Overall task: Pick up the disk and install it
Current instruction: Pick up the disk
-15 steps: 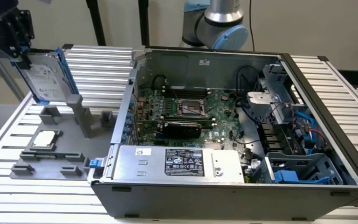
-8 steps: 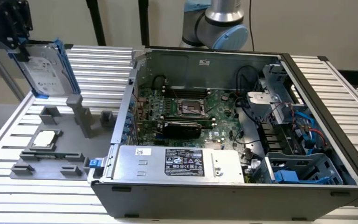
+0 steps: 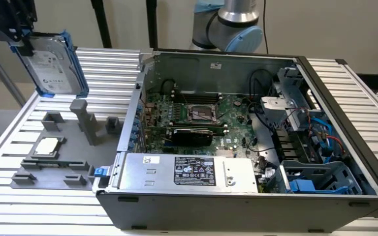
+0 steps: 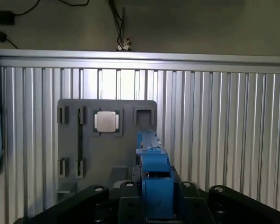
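Setting: A slatted aluminium table [image 3: 104,64] is seen before a pale wall, and an open computer case [image 3: 241,216] is laid on its side upon it.
Disk: The disk [image 3: 54,66], silver-grey with a white label in a bright blue carrier, is held in the air, upright on edge, at the exterior view's left, well apart from the case.
Claw: The gripper [image 3: 23,46] is clenched on the disk's upper end. In the wrist view the blue carrier [image 4: 154,175] is seen clamped between the black fingers [image 4: 95,198].
Fixture: A grey fixture plate [image 3: 71,147] is spread on the table below the disk, and a small square processor chip [image 3: 47,146] is seated in one of its pockets.
Case: A silver power supply box [image 3: 189,172] is mounted by the near wall, and a blue drive cage [image 3: 320,179] is seen at the exterior view's right.
Stage: The pick-up is judged done; the disk is not yet installed.
Handling: A firm, square hold on the plastic carrier is judged essential, as a tilted disk could be knocked against the case's raised wall. The cables beside the cage are also judged worth avoiding.
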### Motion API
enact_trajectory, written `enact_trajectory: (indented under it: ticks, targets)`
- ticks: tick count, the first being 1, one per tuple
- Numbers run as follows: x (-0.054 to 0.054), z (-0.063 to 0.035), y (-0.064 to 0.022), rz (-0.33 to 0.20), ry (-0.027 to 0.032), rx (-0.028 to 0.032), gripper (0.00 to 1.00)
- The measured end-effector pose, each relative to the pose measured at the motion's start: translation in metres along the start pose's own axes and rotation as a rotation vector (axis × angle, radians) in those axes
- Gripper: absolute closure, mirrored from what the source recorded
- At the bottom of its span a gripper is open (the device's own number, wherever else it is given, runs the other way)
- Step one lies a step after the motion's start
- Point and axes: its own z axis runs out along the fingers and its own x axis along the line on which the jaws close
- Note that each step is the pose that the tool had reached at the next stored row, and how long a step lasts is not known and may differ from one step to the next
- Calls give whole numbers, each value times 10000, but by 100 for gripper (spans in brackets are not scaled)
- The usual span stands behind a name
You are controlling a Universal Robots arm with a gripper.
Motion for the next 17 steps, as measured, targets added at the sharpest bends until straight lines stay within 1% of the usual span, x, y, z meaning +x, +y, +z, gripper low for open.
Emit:
enact_trajectory:
  ticks: [3,8,13,17]
  targets:
    - [21,-78,-99,-8,-42,0,100]
    - [79,-214,-295,-12,-100,0,100]
    - [150,-359,-502,-13,-133,1,100]
    - [216,-467,-670,-13,-145,1,100]
